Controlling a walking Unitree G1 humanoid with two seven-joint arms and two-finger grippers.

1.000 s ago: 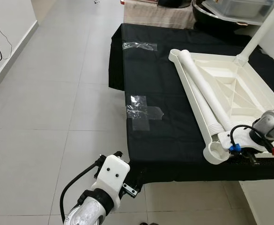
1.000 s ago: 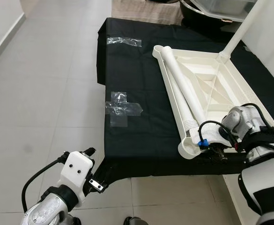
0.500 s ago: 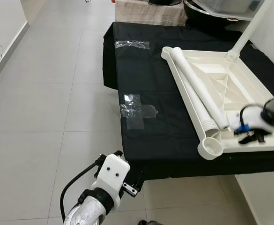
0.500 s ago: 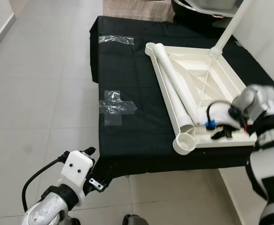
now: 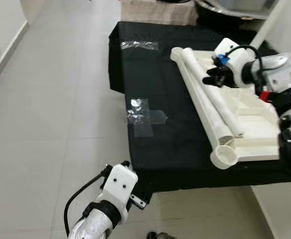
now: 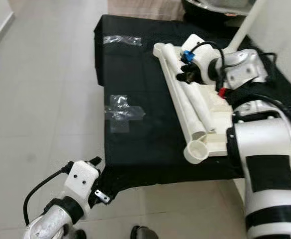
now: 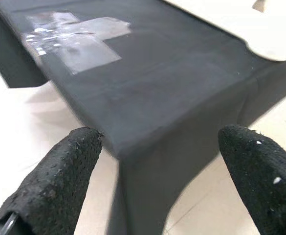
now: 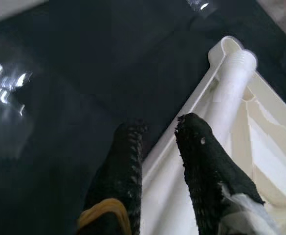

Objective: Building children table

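While the upturned table top [image 5: 244, 117] lies on the black cloth [image 5: 155, 89], a loose leg [image 5: 210, 89] rests along its left edge, running near to far. From the head, the right gripper [image 5: 214, 78] hovers over the leg's far half. Its wrist view shows fingers [image 8: 201, 161] slightly parted, empty. The left gripper [image 7: 157, 171], spread wide, idles off the cloth's near left corner.

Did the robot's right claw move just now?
Yes. The right claw went from the near corner socket of the white tabletop up toward its far end, over the loose table leg.
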